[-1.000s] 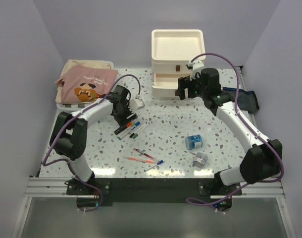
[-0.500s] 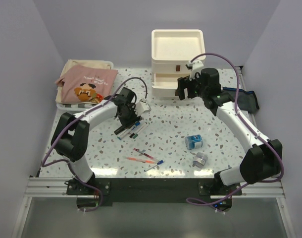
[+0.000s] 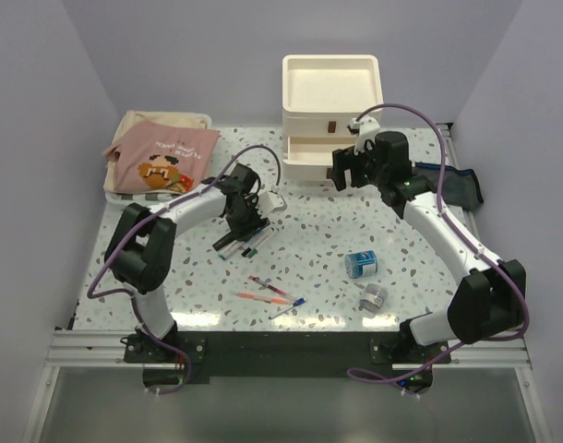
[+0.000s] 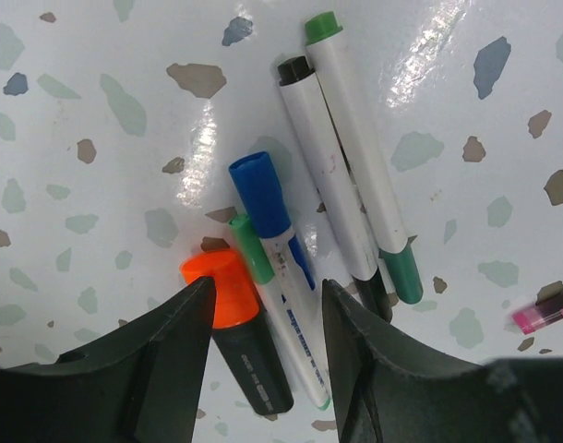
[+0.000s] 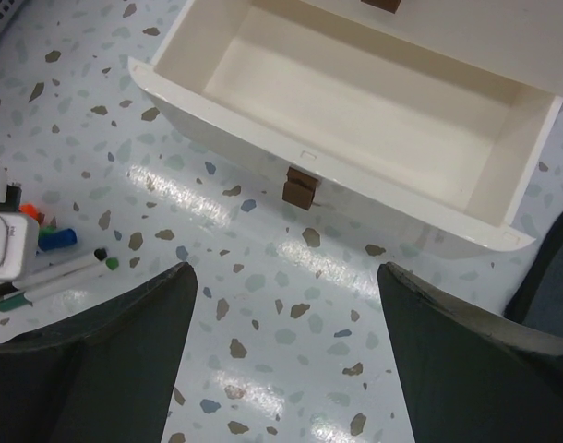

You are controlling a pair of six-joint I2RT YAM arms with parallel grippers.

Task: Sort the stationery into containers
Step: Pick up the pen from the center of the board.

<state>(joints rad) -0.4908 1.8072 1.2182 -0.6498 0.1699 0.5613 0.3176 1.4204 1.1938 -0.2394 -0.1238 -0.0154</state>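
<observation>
Down on the counter (image 4: 97,111), left hand (image 4: 265,295) sits half-closed astride orange marker (image 4: 224,291) and blue marker (image 4: 263,208); grip unclear. Lifting could catch both and drop one.

desk (image 4: 106,111): white, flecked grey-green and brown
drawer unit (image 5: 374,101): cream, brown handle
orange marker (image 4: 221,291): orange cap, black barrel
blue marker (image 4: 263,198): blue cap, white barrel
green marker (image 4: 360,157): white, green ends
cloth (image 3: 166,152): pink (brown-and-white pixel print)

The drawer unit (image 3: 329,101) stands at the top centre of the table (image 3: 318,231), with one drawer (image 5: 355,101) pulled out toward the bottom of the frame. A cloth (image 3: 161,157) lies at upper left and a pouch (image 3: 461,185) at the right edge. The markers (image 3: 245,238) lie left of centre, with the pens (image 3: 268,291) below them. At lower right, one roll (image 3: 361,265) lies above another roll (image 3: 373,296).
</observation>
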